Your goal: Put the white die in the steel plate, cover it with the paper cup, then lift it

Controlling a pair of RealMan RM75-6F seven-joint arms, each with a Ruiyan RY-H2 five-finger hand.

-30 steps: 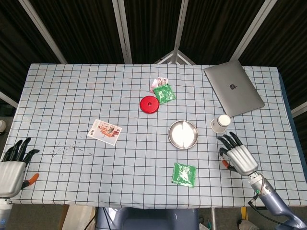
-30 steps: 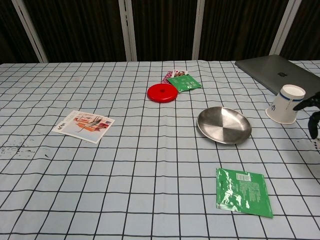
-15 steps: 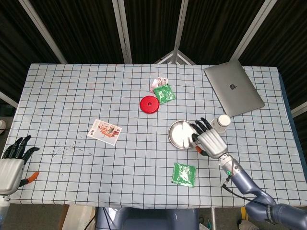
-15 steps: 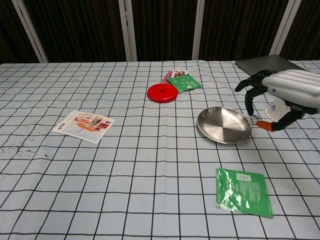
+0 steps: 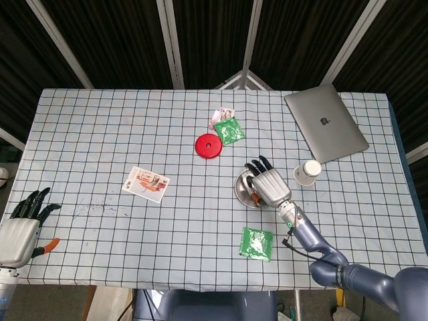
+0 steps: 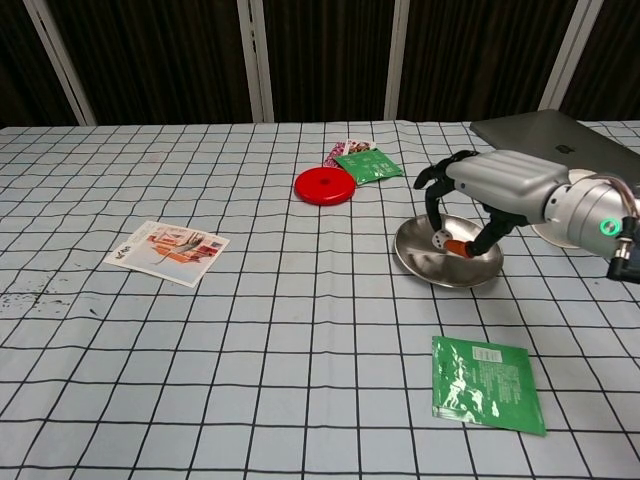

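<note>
Right robot hand (image 6: 490, 190) of mine is hovering over the steel plate (image 6: 420, 258), fingers curled downward, pinching the white die (image 6: 444, 238) between fingertip and thumb just above the plate's middle. Right of it, the paper cup (image 5: 308, 172) is sitting on the counter (image 5: 100, 134), near the laptop (image 5: 326, 122). My left robot hand (image 5: 23, 227) is resting at the counter's near left edge, fingers spread, holding nothing.
</note>
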